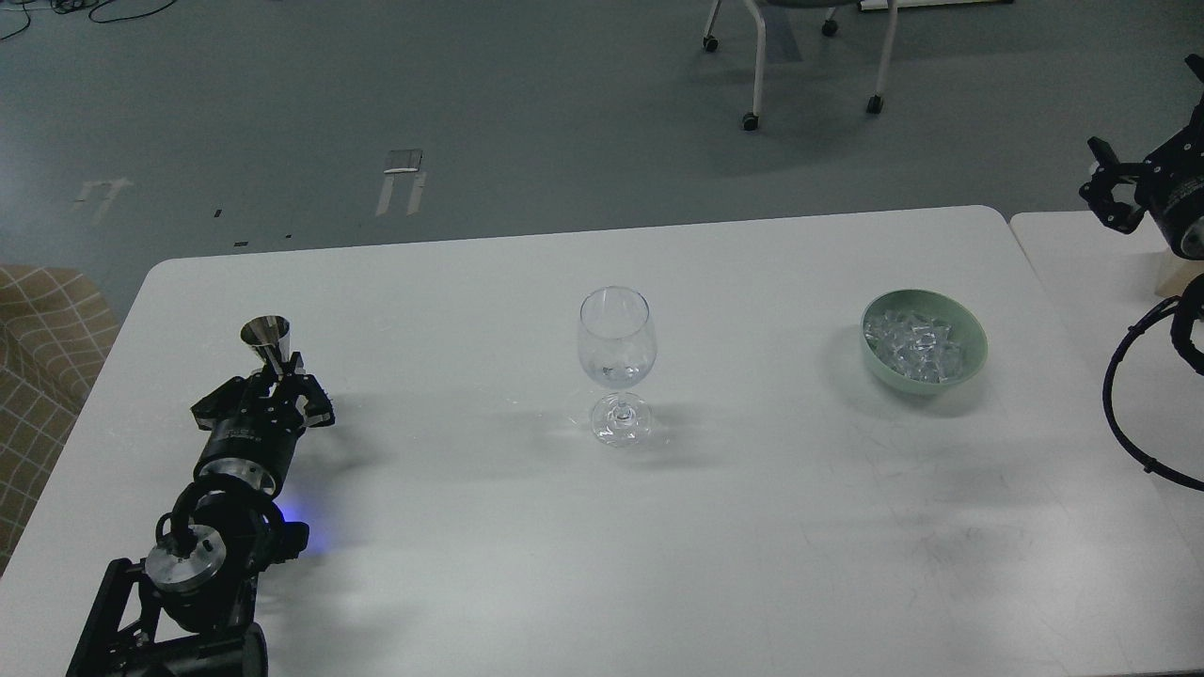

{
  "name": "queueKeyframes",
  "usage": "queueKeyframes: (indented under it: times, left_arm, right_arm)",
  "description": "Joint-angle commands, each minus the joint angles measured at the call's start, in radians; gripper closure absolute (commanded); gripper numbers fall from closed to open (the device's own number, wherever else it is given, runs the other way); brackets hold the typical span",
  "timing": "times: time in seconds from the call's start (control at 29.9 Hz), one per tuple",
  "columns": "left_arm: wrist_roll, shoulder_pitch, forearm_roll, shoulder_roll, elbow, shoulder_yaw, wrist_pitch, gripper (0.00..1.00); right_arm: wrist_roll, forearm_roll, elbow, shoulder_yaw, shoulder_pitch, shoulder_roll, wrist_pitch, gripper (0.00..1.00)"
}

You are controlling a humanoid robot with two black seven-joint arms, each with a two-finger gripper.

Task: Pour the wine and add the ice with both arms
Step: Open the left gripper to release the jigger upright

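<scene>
An empty clear wine glass (616, 362) stands upright at the middle of the white table (602, 527). A pale green bowl (974, 350) at the right holds many small clear ice cubes (912, 345). My left gripper (277, 376) is shut on a small silver metal jigger cup (267, 340) and holds it upright at the table's left, well left of the glass. My right gripper (1115, 193) is at the far right edge, beyond the bowl, over the adjoining table; its fingers look spread apart and hold nothing.
A second white table (1082, 273) adjoins on the right. A checked brown seat (42, 338) is off the left edge. Chair legs on castors (809, 66) stand on the grey floor beyond the table.
</scene>
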Motion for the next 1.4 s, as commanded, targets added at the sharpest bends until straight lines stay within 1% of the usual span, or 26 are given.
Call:
queueKeyframes:
  times: [0.0, 0.13, 0.17, 0.2, 0.23, 0.27, 0.57, 0.67, 0.7, 0.9, 1.07, 1.14, 1.37]
  left_arm:
    - [0.0, 0.003, 0.004, -0.004, -0.008, 0.006, -0.008, 1.0]
    - [0.0, 0.007, 0.004, 0.002, -0.005, 0.018, -0.011, 1.0]
    - [0.002, 0.007, 0.004, 0.002, -0.003, 0.018, -0.011, 0.98]
    - [0.002, 0.007, 0.004, 0.002, -0.003, 0.018, -0.011, 0.98]
    - [0.002, 0.009, 0.004, 0.002, -0.003, 0.018, -0.011, 0.93]
    - [0.0, 0.009, 0.004, 0.002, -0.005, 0.018, -0.011, 0.9]
    - [0.0, 0.012, 0.004, -0.007, -0.04, 0.018, -0.012, 0.88]
    - [0.0, 0.012, 0.004, -0.007, -0.04, 0.02, -0.012, 0.85]
    - [0.0, 0.012, 0.004, -0.007, -0.04, 0.018, -0.011, 0.81]
    - [0.0, 0.012, 0.004, -0.007, -0.034, 0.018, -0.012, 0.72]
    - [-0.001, 0.012, 0.002, -0.007, -0.032, 0.018, -0.015, 0.7]
    - [-0.001, 0.01, 0.004, -0.007, -0.031, 0.02, -0.015, 0.67]
    - [0.0, 0.01, 0.004, -0.007, -0.029, 0.02, -0.015, 0.64]
  right_arm:
    - [0.0, 0.0, 0.0, 0.001, 0.0, 0.002, 0.0, 0.0]
    - [0.0, 0.002, 0.0, 0.003, 0.0, 0.0, 0.002, 0.0]
    - [0.0, 0.002, 0.0, 0.004, -0.003, -0.001, 0.002, 0.0]
    - [0.0, 0.002, 0.0, 0.004, -0.003, -0.001, 0.002, 0.0]
    - [0.0, 0.002, 0.0, 0.004, -0.006, -0.001, 0.003, 0.0]
    - [0.0, 0.002, 0.003, 0.004, -0.011, -0.001, 0.003, 0.0]
    - [-0.001, 0.002, 0.012, 0.004, -0.014, 0.0, 0.003, 0.0]
    - [-0.001, 0.002, 0.017, 0.004, -0.014, 0.003, 0.003, 0.0]
    - [-0.001, 0.002, 0.017, 0.004, -0.012, 0.003, 0.003, 0.0]
    - [-0.001, 0.002, 0.017, 0.004, -0.014, 0.0, 0.003, 0.0]
    - [-0.001, 0.002, 0.017, 0.004, -0.014, 0.002, 0.003, 0.0]
    - [-0.001, 0.002, 0.017, 0.006, -0.012, 0.003, 0.002, 0.0]
    - [-0.001, 0.002, 0.02, 0.004, -0.014, 0.002, 0.002, 0.0]
